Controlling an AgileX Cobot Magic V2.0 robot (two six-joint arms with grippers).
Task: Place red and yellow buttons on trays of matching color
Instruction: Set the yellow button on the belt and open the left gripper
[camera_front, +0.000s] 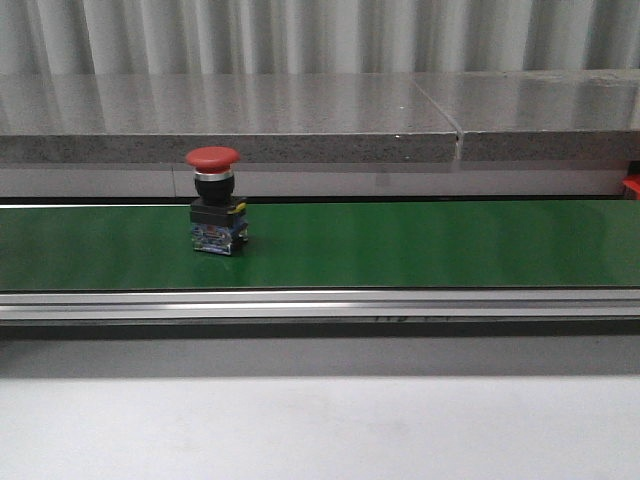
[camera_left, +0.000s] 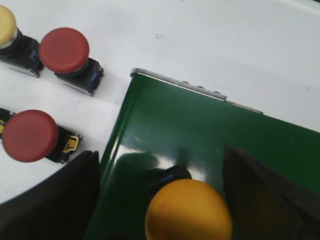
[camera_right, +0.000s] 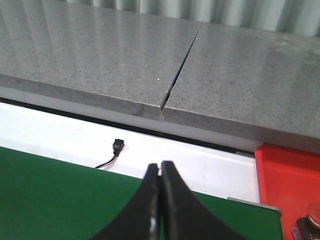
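We see one red button (camera_front: 213, 200) upright on the green belt (camera_front: 420, 245), left of centre. Left gripper (camera_left: 165, 200) fingers spread wide around a yellow button (camera_left: 188, 210) on the belt's end (not gripping it). Two more red buttons (camera_left: 64, 50) (camera_left: 30, 136) lie on the white table (camera_left: 225, 45). Right gripper (camera_right: 160, 200) pressed closed, empty, near the red tray (camera_right: 290, 175).

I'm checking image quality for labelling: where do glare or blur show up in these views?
Front view: soft reflections streak the stone ledge; red button sharp. Left wrist view: glare patch on the green belt; yellow button blurred. Right wrist view: fingertips soft.
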